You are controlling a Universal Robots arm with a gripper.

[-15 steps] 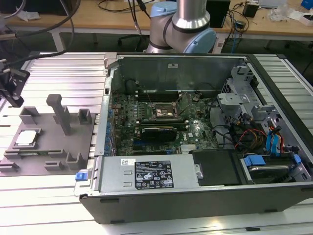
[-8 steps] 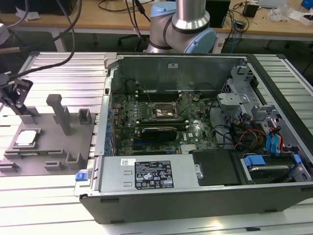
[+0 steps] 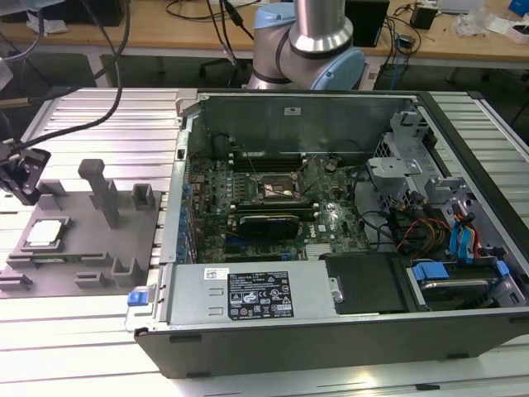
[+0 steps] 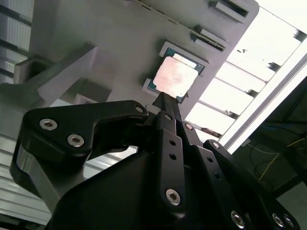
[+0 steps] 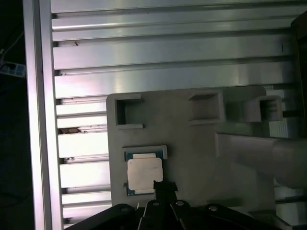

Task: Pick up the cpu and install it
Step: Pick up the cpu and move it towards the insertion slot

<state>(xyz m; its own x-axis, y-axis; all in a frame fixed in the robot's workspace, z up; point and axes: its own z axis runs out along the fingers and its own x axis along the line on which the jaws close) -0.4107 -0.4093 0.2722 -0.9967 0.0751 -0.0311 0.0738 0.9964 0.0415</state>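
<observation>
Tool (image 4: 162, 97) is hovering just above the cpu (image 4: 173, 77), tips clenched together on nothing. The cpu is lying flat in its nest on the grey fixture plate (image 3: 78, 238), at the exterior view's left. It is showing a silver top and a dark rim. Judging it light, stiff and fragile (contacts underneath), you are safest gripping opposite edges.

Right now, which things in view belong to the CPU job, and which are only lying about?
Job: cpu on the grey fixture plate; end effector close to it; socket on the motherboard.
Lying about: power supply, blue drive caddy, cables on the far bench.
</observation>
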